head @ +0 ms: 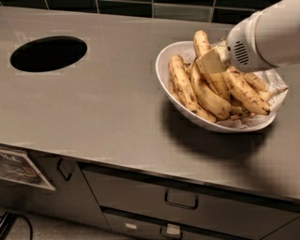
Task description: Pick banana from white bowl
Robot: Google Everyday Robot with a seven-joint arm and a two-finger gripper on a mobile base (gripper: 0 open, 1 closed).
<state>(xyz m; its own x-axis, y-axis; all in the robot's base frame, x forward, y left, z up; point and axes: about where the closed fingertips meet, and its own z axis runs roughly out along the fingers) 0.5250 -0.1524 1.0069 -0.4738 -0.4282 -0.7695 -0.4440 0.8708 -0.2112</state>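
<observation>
Grey brushed-steel countertop [108, 108], round dark hole [48, 53] cut in at the left, drawers [140, 187] under the front edge. On the right part, white bowl [180, 48], lined with crumpled paper [276, 86]. Uppermost in it, banana [201, 42]: long axis running from the bowl's far rim toward the near right, free tip pointing away toward the tiled wall [178, 10], lower stretch hidden behind gripper [212, 61]. Other bananas [180, 82] lying alongside and beneath. Gripper reaching in from the upper right on a white arm [267, 40], set across the banana's middle; clamped on it or merely against it, cannot tell.
</observation>
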